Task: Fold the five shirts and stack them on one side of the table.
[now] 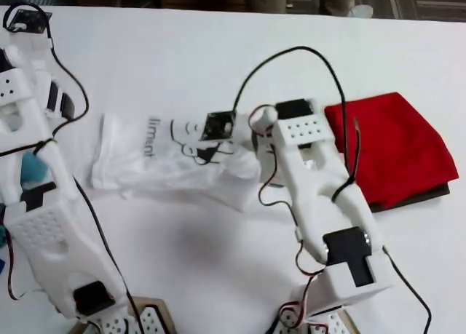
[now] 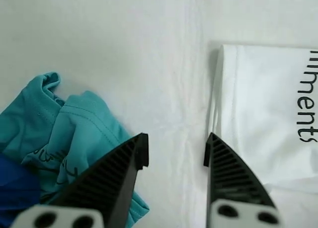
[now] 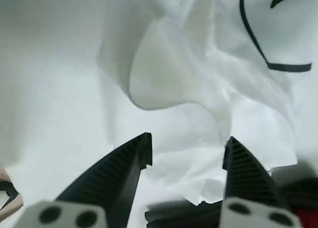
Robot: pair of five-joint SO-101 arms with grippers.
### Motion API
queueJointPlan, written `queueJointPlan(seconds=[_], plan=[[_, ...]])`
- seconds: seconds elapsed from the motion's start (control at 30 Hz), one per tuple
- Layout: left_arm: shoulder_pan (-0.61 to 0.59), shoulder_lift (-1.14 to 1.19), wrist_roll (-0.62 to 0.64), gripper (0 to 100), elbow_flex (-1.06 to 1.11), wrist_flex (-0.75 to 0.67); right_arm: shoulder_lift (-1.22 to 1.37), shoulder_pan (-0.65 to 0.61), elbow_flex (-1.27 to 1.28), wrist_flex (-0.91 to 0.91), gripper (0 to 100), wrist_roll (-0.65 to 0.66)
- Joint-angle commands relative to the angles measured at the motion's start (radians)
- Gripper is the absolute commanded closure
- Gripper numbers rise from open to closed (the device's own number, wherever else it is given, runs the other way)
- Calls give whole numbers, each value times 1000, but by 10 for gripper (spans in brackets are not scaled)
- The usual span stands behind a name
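A white shirt (image 1: 164, 156) with black print lies crumpled mid-table. My right gripper (image 3: 186, 151) hovers open just over its rumpled edge (image 3: 198, 79), with nothing between the fingers; the right arm (image 1: 313, 174) stretches across the table towards it. My left gripper (image 2: 175, 156) is open over bare tablecloth, between a bunched teal shirt (image 2: 64, 133) and the white shirt's flat side (image 2: 263, 114). A blue shirt (image 2: 15, 188) lies on the teal one. A folded red shirt (image 1: 389, 148) rests on a dark folded piece at the table's right side.
The left arm (image 1: 44, 225) stands along the left edge and covers most of the teal shirt (image 1: 30, 168). Cables loop over the right arm (image 1: 291, 54). White tablecloth (image 1: 182, 50) stretches to the far edge.
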Motion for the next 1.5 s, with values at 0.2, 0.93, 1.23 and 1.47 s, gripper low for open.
queueJointPlan(seconds=[0.2,0.93,1.23,1.47], plan=[[2,-5,-5,789,-5,-12,-8,-48,-120,13,734,12],[-2,-5,-5,789,-5,-12,183,-12,-195,50,966,12],[-2,-5,-5,789,-12,-12,189,61,-242,51,978,55],[-2,-5,-5,789,-13,-12,182,42,-242,150,973,68]])
